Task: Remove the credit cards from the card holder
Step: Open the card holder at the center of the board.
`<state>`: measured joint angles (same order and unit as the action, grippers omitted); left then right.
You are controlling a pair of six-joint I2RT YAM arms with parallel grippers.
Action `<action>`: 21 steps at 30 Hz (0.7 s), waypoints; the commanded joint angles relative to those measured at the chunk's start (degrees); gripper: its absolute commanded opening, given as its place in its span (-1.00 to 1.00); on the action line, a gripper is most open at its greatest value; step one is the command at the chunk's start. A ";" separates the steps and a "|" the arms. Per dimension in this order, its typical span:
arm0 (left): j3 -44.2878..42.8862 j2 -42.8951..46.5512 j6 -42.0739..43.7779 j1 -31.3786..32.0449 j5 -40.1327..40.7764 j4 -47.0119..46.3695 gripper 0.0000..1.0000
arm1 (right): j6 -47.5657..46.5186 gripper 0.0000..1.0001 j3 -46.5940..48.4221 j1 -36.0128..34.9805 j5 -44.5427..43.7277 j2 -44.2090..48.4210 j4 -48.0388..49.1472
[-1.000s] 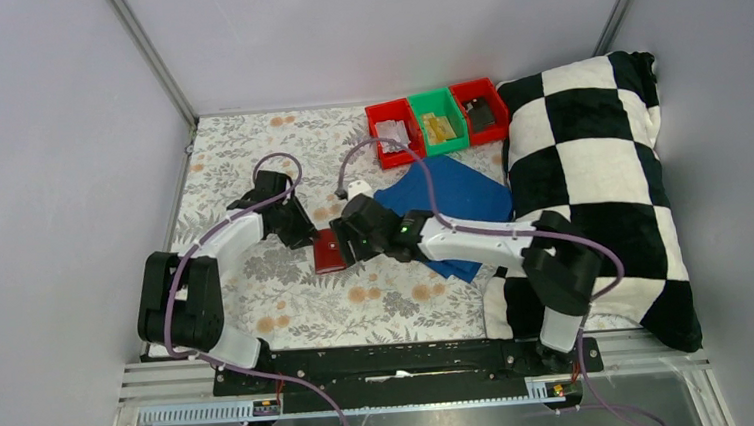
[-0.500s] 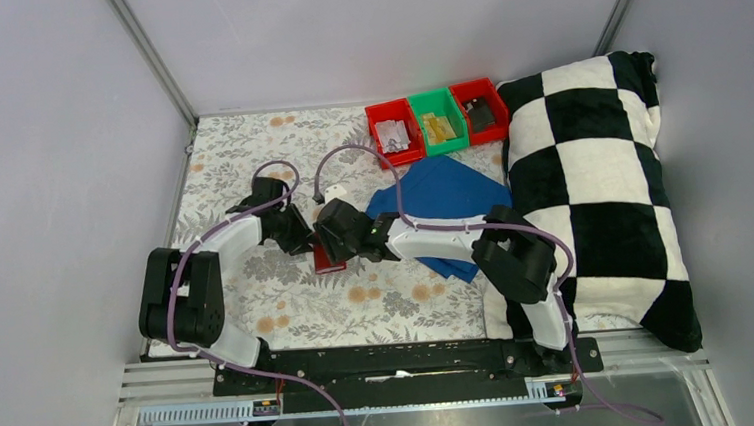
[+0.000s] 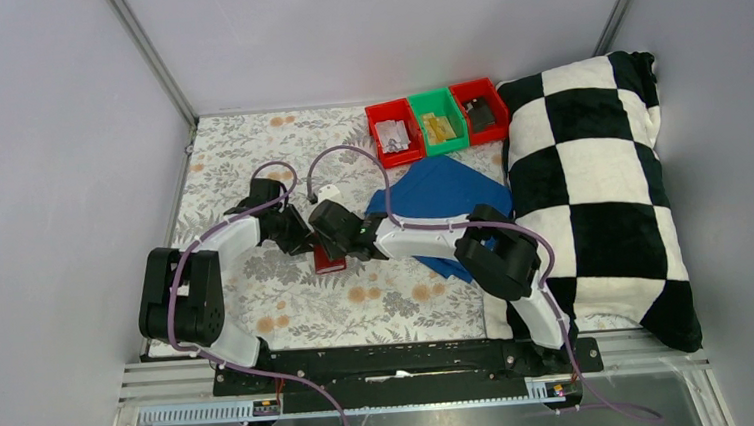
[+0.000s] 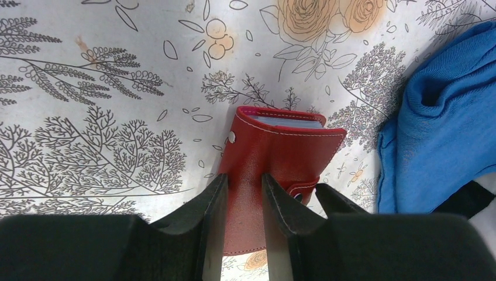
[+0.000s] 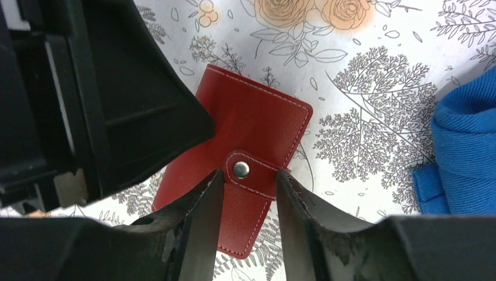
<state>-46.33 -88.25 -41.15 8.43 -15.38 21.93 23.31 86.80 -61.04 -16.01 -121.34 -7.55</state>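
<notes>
The card holder (image 3: pixel 329 258) is a red wallet lying flat on the flowered cloth, with its strap snapped down. In the left wrist view, thin pale card edges (image 4: pixel 289 121) show at the card holder's (image 4: pixel 281 149) far open end. My left gripper (image 4: pixel 244 182) is on its near left part, jaws a narrow gap apart with red leather filling the gap. In the right wrist view, my right gripper (image 5: pixel 248 178) sits over the card holder (image 5: pixel 257 126). Its jaws stand slightly apart, astride the strap tab (image 5: pixel 248 172) with the metal snap. The two grippers meet over it in the top view, left (image 3: pixel 300 240) and right (image 3: pixel 335 241).
A rumpled blue cloth (image 3: pixel 448 203) lies just right of the holder, under my right arm. Three small bins stand at the back: red (image 3: pixel 392 132), green (image 3: pixel 439 120), red (image 3: pixel 479 112), each holding small items. A black-and-white checked pillow (image 3: pixel 592 188) fills the right side.
My right gripper has moved left over the card holder and now covers most of it from above. My left gripper has shifted slightly and stays at the holder's left edge.
</notes>
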 commanded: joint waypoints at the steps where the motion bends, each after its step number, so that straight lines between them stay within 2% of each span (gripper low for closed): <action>1: 1.93 -1.92 0.89 0.08 1.29 -1.84 -0.39 | -0.05 -0.05 2.76 -0.22 -4.99 -2.53 1.38; 4: 2.35 -2.18 0.89 0.10 1.07 -2.06 -0.40 | 0.44 0.04 3.47 -0.22 -3.94 -2.70 1.49; 7: 2.38 -1.94 0.76 0.07 0.99 -2.02 -0.41 | 1.24 0.00 3.93 -0.22 -2.76 -3.08 1.45; 11: 2.21 -1.91 0.80 0.03 0.93 -2.02 -0.41 | 2.11 -0.30 4.43 -0.15 -3.17 -3.50 0.50; 15: 2.24 -1.93 1.10 0.05 0.99 -1.83 -0.43 | 3.37 -0.98 3.88 -0.09 -2.95 -1.20 0.15; 21: 1.96 -1.74 1.74 0.07 1.96 -1.15 -0.43 | 3.45 -1.00 1.93 0.10 -4.38 2.31 0.39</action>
<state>-45.84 -88.25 -40.91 8.16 -16.19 21.08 25.71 89.71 -61.08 -18.72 -122.89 -7.01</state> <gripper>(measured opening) 0.291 0.017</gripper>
